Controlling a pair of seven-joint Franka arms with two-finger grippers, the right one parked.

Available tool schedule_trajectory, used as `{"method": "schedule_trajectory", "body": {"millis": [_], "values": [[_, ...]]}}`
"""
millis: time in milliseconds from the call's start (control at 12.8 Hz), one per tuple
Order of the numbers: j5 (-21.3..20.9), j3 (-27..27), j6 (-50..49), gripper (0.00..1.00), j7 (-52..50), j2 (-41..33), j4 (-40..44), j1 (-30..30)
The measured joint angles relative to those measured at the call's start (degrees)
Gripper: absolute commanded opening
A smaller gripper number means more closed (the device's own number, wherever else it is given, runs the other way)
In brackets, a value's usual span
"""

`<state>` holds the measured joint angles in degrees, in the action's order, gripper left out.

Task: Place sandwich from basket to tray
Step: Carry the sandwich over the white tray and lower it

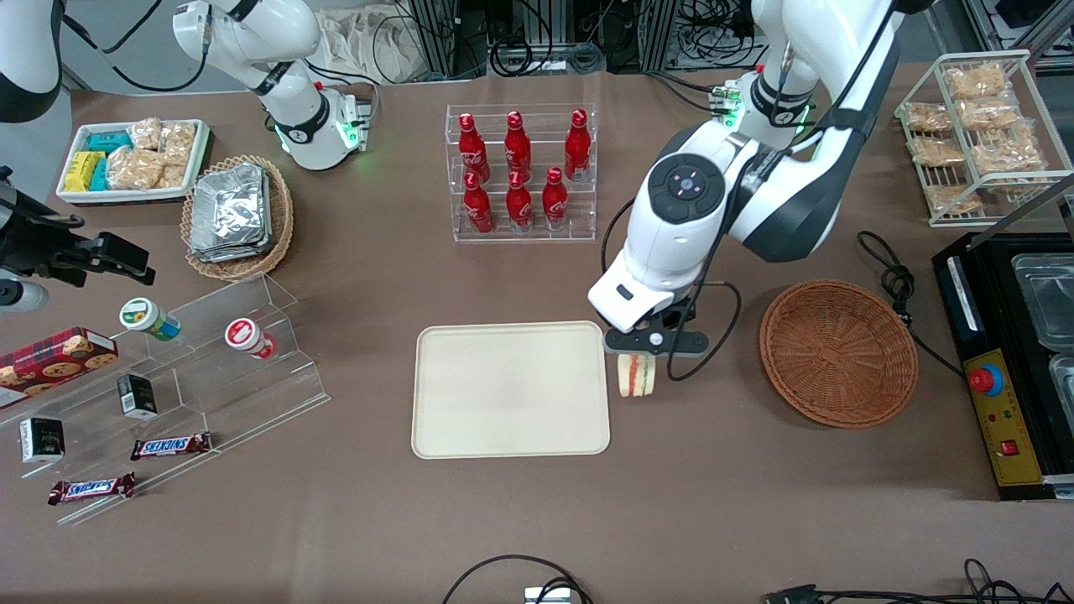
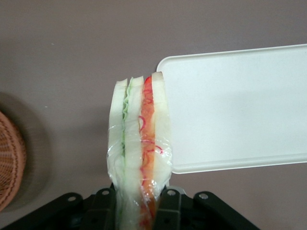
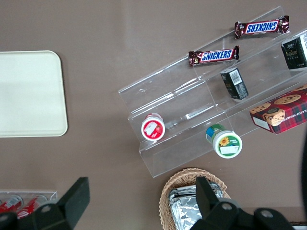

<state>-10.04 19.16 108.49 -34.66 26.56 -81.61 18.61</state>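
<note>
My left gripper (image 1: 638, 362) is shut on the sandwich (image 1: 636, 375), a clear-wrapped wedge with pale bread and green and orange-red layers (image 2: 140, 143). It hangs above the table between the cream tray (image 1: 510, 390) and the reddish-brown wicker basket (image 1: 837, 352), just beside the tray's edge (image 2: 230, 110). The black fingers (image 2: 169, 206) press the wrap from both sides. The basket holds nothing, and only its rim (image 2: 10, 163) shows in the left wrist view.
A clear rack of red bottles (image 1: 520, 172) stands farther from the front camera than the tray. Acrylic steps with snacks (image 1: 168, 369) and a tan basket of foil packets (image 1: 235, 214) lie toward the parked arm's end. A black machine (image 1: 1007, 352) and wire rack (image 1: 977, 134) flank the working arm's end.
</note>
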Motion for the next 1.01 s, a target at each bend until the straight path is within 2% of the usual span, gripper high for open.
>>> {"method": "schedule_trajectory", "body": {"millis": [624,780,1014], "values": [[-0.5,0.0,6.5,0.27,-1.4,10.2,4.0,2.8],[-2.2,0.0,8.1,0.27,-1.9,12.2,4.0,3.9],[-7.6,0.0,12.8,0.26,-7.4,16.2,4.1,6.1]]}}
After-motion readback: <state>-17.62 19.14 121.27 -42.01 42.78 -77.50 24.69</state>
